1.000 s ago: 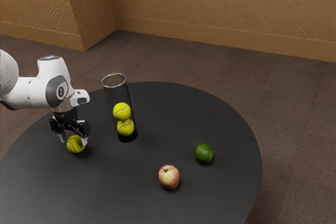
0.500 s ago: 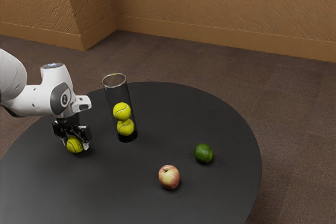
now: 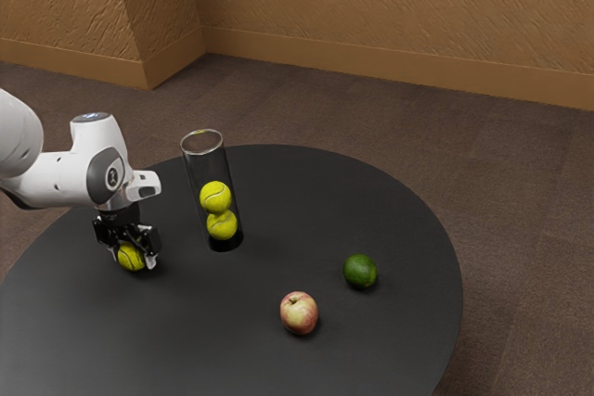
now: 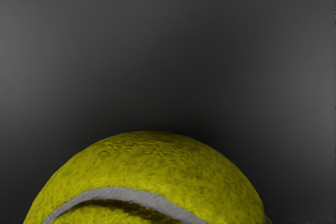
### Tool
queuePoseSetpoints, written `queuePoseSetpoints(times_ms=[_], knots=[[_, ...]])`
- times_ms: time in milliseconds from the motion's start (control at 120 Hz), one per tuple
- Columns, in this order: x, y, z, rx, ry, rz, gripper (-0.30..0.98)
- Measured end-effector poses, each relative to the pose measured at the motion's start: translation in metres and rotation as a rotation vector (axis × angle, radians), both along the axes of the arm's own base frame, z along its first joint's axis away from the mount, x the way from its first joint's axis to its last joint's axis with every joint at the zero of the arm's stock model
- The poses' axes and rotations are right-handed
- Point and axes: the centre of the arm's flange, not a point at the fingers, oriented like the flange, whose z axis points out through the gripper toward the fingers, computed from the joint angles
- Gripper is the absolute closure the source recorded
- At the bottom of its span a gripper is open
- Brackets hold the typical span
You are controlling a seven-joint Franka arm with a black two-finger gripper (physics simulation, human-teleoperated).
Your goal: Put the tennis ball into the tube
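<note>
Our gripper (image 3: 133,258) holds its fingers spread in the exterior view, with the tennis ball (image 3: 128,258) between them, low at the black table (image 3: 232,322), while the tube (image 3: 194,173) stands upright near our gripper, toward the exterior view's right, two balls (image 3: 215,197) stacked inside, and the apple (image 3: 299,313) and green fruit (image 3: 360,271) lie farther off that way. In the wrist view we see the ball's pale seam close under our gripper.
</note>
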Motion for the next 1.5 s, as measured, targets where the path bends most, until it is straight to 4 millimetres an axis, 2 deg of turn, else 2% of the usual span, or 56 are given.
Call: queuePoseSetpoints(times_ms=[183,350,433,517,792,942,1042,1117,1192,1250,1300,1408,1500], knots=[[0.000,0.000,0.000,-0.001,-0.001,-0.007,0.20],[0.000,0.000,0.002,-0.001,-0.005,-0.011,0.25],[0.002,-0.001,0.011,0.001,-0.022,-0.016,0.27],[0.005,-0.001,0.034,0.001,-0.059,-0.021,0.29],[0.007,-0.011,0.140,0.030,-0.203,-0.093,0.32],[0.033,-0.002,0.227,0.087,-0.259,-0.131,0.32],[0.048,-0.005,0.266,0.101,-0.255,-0.148,0.32],[0.061,-0.029,0.276,0.093,-0.236,-0.192,0.31],[0.069,-0.067,0.277,0.077,-0.211,-0.254,0.31],[0.071,-0.086,0.276,0.068,-0.193,-0.285,0.32],[0.070,-0.093,0.276,0.062,-0.184,-0.294,0.32],[0.072,-0.093,0.293,0.062,-0.201,-0.292,0.32],[0.073,-0.103,0.295,0.057,-0.200,-0.306,0.32]])
